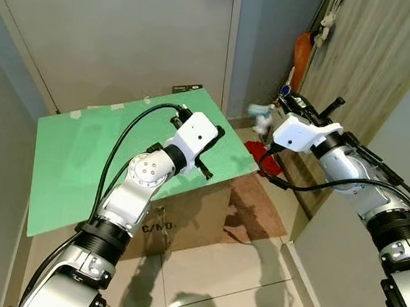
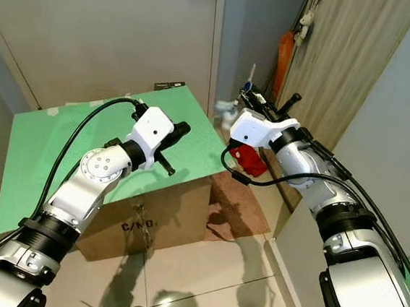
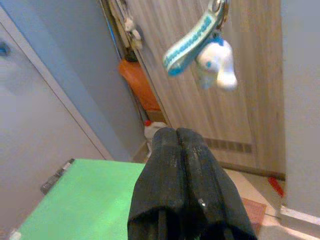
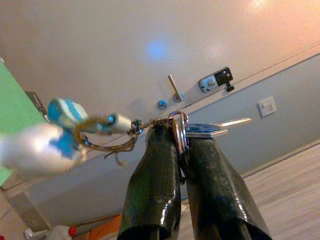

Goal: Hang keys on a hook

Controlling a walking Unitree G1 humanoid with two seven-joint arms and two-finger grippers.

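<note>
While the right gripper pinched the ring of the keys between its fingers, their white-and-blue charm dangled in the air near the wooden wall. Fingers pressed together, the left gripper hovered over the green table.

Readable text
Black letters "C/NO." are showing on the side of the cardboard box; the strap's lettering is blurring.

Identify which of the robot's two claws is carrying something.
The right claw, out beside the wooden wall, pinches a ring of keys with a white charm. The left claw, over the green board, is shut on nothing.
</note>
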